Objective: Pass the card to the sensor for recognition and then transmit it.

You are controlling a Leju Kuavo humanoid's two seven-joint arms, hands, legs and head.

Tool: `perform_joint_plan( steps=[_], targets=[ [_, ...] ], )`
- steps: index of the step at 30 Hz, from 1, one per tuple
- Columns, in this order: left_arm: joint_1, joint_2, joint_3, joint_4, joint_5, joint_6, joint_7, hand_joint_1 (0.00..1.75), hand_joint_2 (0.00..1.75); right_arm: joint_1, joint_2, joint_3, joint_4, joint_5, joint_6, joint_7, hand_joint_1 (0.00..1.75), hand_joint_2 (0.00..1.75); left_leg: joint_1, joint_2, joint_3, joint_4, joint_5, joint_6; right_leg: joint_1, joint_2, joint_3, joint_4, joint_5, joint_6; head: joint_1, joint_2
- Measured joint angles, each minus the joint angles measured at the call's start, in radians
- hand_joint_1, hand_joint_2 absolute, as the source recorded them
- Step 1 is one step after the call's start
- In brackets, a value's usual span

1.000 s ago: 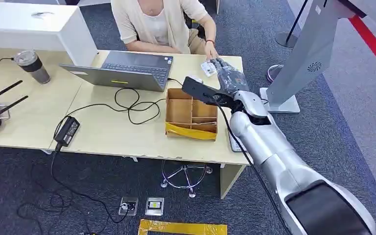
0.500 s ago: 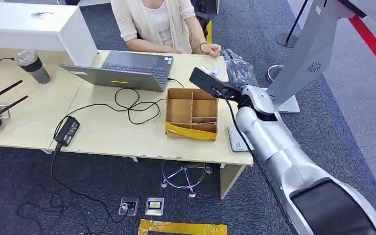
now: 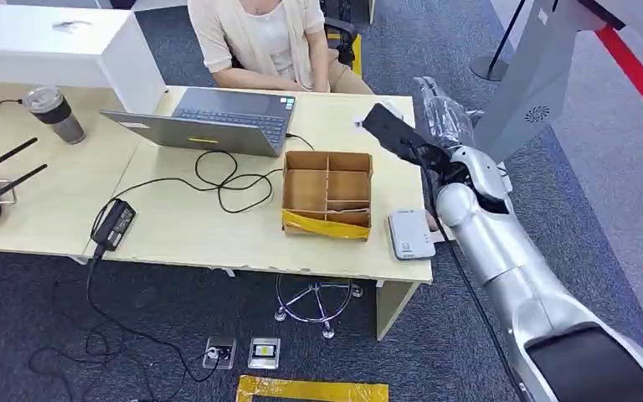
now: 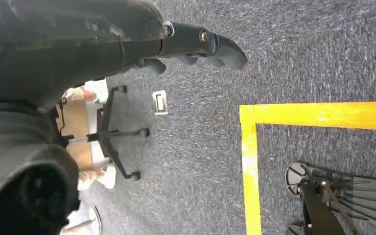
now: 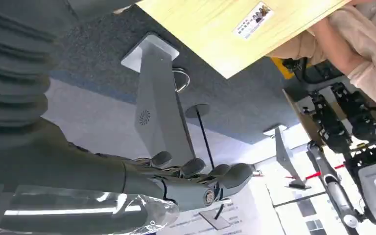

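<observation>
At the far right corner of the table (image 3: 218, 226), head view: the right hand (image 3: 439, 113), wrapped in clear film, is raised above the table's edge, beside a grey stand (image 3: 536, 84). The white sensor (image 3: 410, 234) lies at the near right edge, well apart from that hand. A person (image 3: 255, 42) sits at the far side.

Left wrist view: the left hand (image 4: 196, 44) hangs over carpet, fingers loose, grasping nothing.

Right wrist view: the right hand is released, fingers stretched out and apart, nothing in them. The card (image 5: 253, 19) lies flat on the table top near its edge, close to the person's sleeve and well apart from the hand.

Step, as judged: the handing-over end of the task, with the card lying on the person's side. Next move calls for bringing the arm away without brushing the table corner or the stand.
</observation>
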Motion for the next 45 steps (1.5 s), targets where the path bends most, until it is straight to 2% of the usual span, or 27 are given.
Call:
perform_joint_plan(
  steps=[2,11,18,26,36,41,45],
  targets=[
    [0.000,-0.003,0.000,0.000,0.004,0.008,0.000,0.00,0.00,0.042,-0.009,0.001,-0.061,-0.005,0.001,0.027,0.00,1.75,0.000,0.000,0.000,0.000,0.000,0.000,0.000,0.000,0.000,0.000,0.000,0.000,0.000,0.000],
    [0.001,-0.014,0.001,0.000,0.029,0.034,0.020,0.00,0.00,0.177,-0.053,0.036,-0.310,-0.046,0.051,0.071,0.00,1.75,0.000,0.000,0.000,0.000,0.000,0.000,0.000,0.000,0.000,0.000,0.000,0.000,0.000,0.000],
    [0.001,-0.019,0.005,0.000,0.039,0.045,0.027,0.00,0.00,0.247,-0.062,0.087,-0.413,-0.056,0.069,0.084,0.00,1.75,0.000,0.000,0.000,0.000,0.000,0.000,0.000,0.000,0.000,0.000,0.000,0.000,0.000,0.000],
    [0.001,-0.022,0.005,0.000,0.040,0.056,0.027,0.00,0.00,0.287,-0.063,0.143,-0.454,-0.079,0.059,0.081,0.00,1.75,0.000,0.000,0.000,0.000,0.000,0.000,0.000,0.000,0.000,0.000,0.000,0.000,0.000,0.000],
    [0.001,-0.032,0.005,0.000,0.043,0.086,0.028,0.00,0.00,0.307,-0.039,0.245,-0.429,0.021,-0.097,0.084,0.00,1.75,0.000,0.000,0.000,0.000,0.000,-0.001,0.000,0.000,0.000,0.000,0.000,-0.001,0.000,0.000],
    [0.001,-0.037,0.005,0.000,0.040,0.100,0.029,0.00,0.00,0.311,-0.029,0.306,-0.379,0.155,-0.247,0.103,0.00,1.75,0.000,0.000,0.000,0.000,-0.001,-0.001,0.000,0.000,0.000,0.000,0.000,-0.001,0.000,0.000],
    [0.000,-0.041,0.005,0.000,0.040,0.109,0.029,0.00,0.00,0.315,-0.016,0.339,-0.323,0.209,-0.317,0.105,0.00,1.75,0.000,0.000,-0.001,0.000,-0.001,-0.001,0.000,0.000,0.000,0.000,0.000,-0.001,0.000,0.000]
  ],
)
